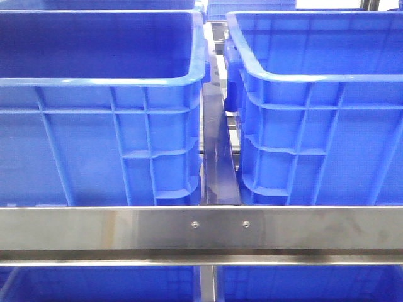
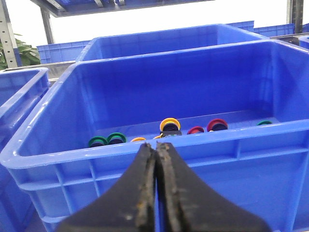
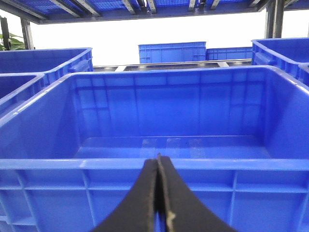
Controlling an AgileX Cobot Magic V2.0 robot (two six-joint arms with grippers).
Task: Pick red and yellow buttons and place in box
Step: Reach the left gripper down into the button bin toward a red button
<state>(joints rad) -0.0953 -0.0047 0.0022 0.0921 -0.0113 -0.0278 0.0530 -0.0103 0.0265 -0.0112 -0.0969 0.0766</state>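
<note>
The red and yellow buttons [image 2: 170, 124] lie with green ones on the floor of the left crate [image 2: 145, 154], toward its far wall. The box [image 3: 154, 166] on the right holds nothing. Both the left gripper [image 2: 156, 193] and right gripper [image 3: 158, 198] have jaws pressed together, gripping nothing.

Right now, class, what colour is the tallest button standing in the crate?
Yellow-orange button, with a dark base; the left wrist view shows it best.

A yellow button [image 2: 170, 124] and two red buttons [image 2: 217, 125] were seen lying among green ones on the floor of one ribbed blue crate [image 2: 145, 159], while the box [image 3: 154, 164], a like blue crate, was seen upright.
</note>
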